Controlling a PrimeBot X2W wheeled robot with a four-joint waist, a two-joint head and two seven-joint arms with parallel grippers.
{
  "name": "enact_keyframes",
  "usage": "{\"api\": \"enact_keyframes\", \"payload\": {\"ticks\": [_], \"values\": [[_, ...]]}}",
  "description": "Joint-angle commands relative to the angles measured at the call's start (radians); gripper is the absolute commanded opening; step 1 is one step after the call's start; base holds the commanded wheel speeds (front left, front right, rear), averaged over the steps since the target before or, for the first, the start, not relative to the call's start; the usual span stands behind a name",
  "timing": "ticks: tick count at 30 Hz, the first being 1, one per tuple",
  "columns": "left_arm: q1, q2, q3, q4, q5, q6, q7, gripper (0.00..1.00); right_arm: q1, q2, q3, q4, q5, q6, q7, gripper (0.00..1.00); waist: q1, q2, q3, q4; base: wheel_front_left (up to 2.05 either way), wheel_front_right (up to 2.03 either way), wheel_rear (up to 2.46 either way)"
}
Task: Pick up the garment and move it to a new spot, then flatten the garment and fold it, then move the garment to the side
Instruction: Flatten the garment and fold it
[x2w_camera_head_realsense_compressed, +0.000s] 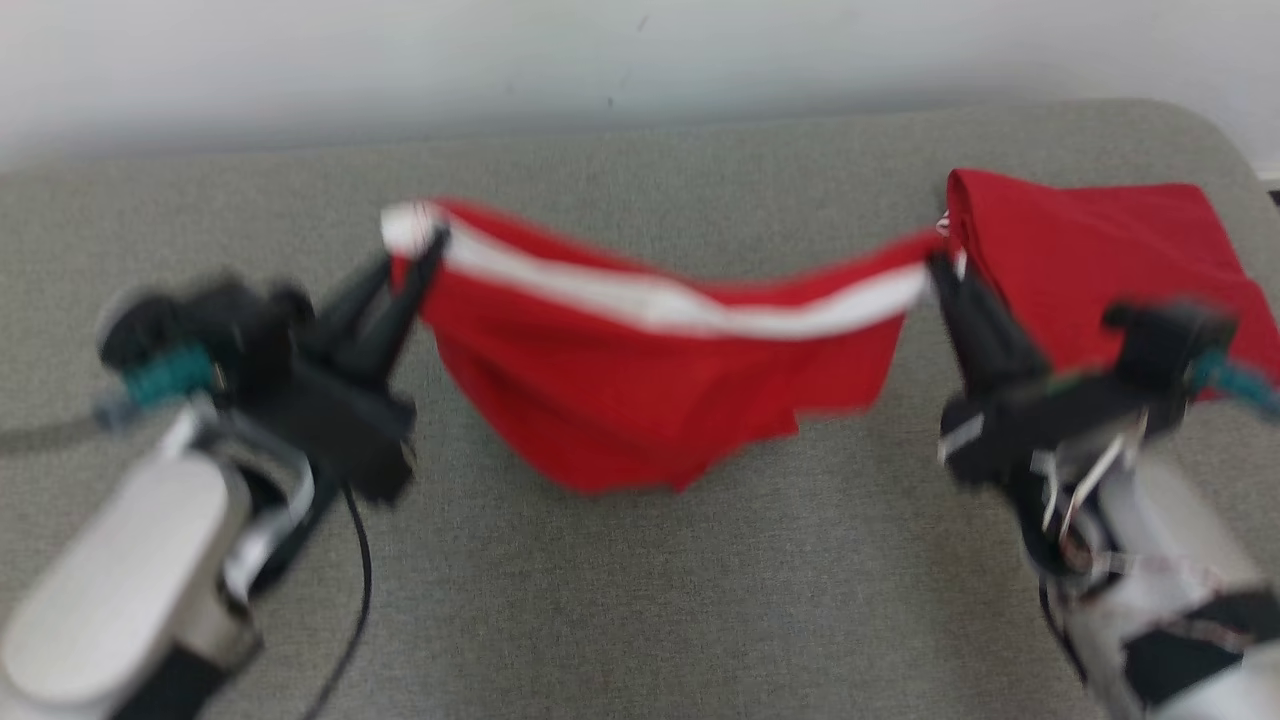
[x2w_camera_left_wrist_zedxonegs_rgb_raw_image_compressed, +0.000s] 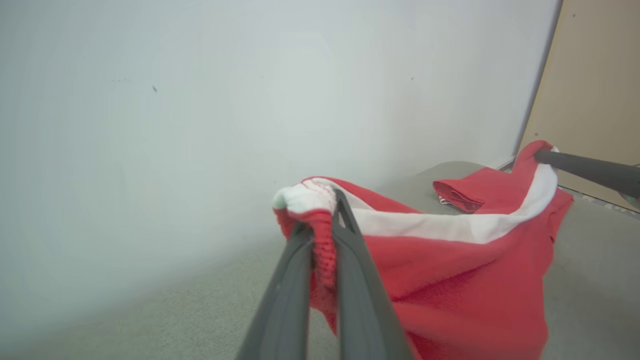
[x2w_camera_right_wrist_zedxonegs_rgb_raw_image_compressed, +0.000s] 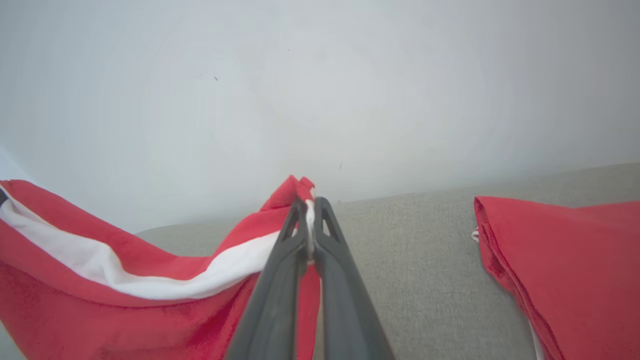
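Observation:
A red garment with a white band hangs above the grey surface, stretched between my two grippers and sagging in the middle. My left gripper is shut on its left corner, where the white edge bunches over the fingertips. At the right corner my right gripper is shut on the band, the cloth pinched between its dark fingers. The garment droops low, its bottom fold close to the surface. In the right wrist view the garment hangs away to the left.
A second red cloth, folded, lies on the grey padded surface at the far right, just behind my right gripper. A pale wall runs along the back edge. A tan panel stands past the right corner.

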Motion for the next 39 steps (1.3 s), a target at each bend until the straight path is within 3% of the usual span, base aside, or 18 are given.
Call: {"api": "enact_keyframes", "payload": {"ticks": [1, 6, 7, 10, 15, 21, 30, 35, 39], "values": [[-0.121, -0.001, -0.002, 0.032, -0.032, -0.009, 0.034, 0.00, -0.126, 0.000, -0.008, 0.032, 0.050, -0.002, 0.030, 0.00, -0.0002, -0.0001, 0.083, 0.019, 0.00, 0.00, 0.00], [-0.454, -0.015, -0.017, 0.158, -0.140, -0.014, 0.118, 0.00, -0.494, 0.009, -0.031, 0.174, 0.149, -0.002, 0.146, 0.00, -0.0002, -0.0001, 0.190, 0.034, 0.00, 0.00, 0.00], [-0.454, -0.015, -0.017, 0.158, -0.140, -0.014, 0.118, 0.00, -0.494, 0.009, -0.031, 0.174, 0.149, -0.002, 0.146, 0.00, -0.0002, -0.0001, 0.190, 0.034, 0.00, 0.00, 0.00], [-0.632, -0.014, -0.048, 0.234, -0.191, -0.015, 0.135, 0.00, -0.692, 0.021, -0.033, 0.263, 0.177, -0.002, 0.187, 0.00, -0.0002, -0.0001, 0.247, 0.039, 0.00, 0.00, 0.00], [-0.870, -0.033, -0.084, 0.353, -0.254, -0.014, 0.114, 0.00, -0.976, 0.042, -0.092, 0.438, 0.208, -0.002, 0.200, 0.00, -0.0002, -0.0001, 0.313, 0.054, 0.00, 0.00, 0.00], [-1.082, -0.056, -0.134, 0.469, -0.304, -0.014, 0.051, 0.00, -1.204, 0.052, -0.081, 0.571, 0.171, -0.002, 0.171, 0.00, -0.0002, -0.0001, 0.360, 0.069, 0.00, 0.00, 0.00], [-1.229, -0.069, -0.237, 0.581, -0.371, -0.014, -0.021, 0.00, -1.339, 0.066, -0.029, 0.673, 0.153, -0.002, 0.114, 0.00, -0.0002, -0.0001, 0.389, 0.073, 0.00, 0.00, 0.00], [-1.194, -0.072, -0.294, 0.607, -0.426, -0.014, -0.070, 0.00, -1.303, 0.055, 0.031, 0.672, 0.165, -0.002, 0.086, 0.00, -0.0002, -0.0001, 0.392, 0.072, 0.00, 0.00, 0.00], [-1.103, -0.064, -0.344, 0.583, -0.458, -0.014, -0.138, 0.00, -1.209, 0.036, 0.107, 0.603, 0.203, -0.002, 0.052, 0.00, -0.0002, -0.0001, 0.364, 0.065, 0.00, 0.00, 0.00]]}}
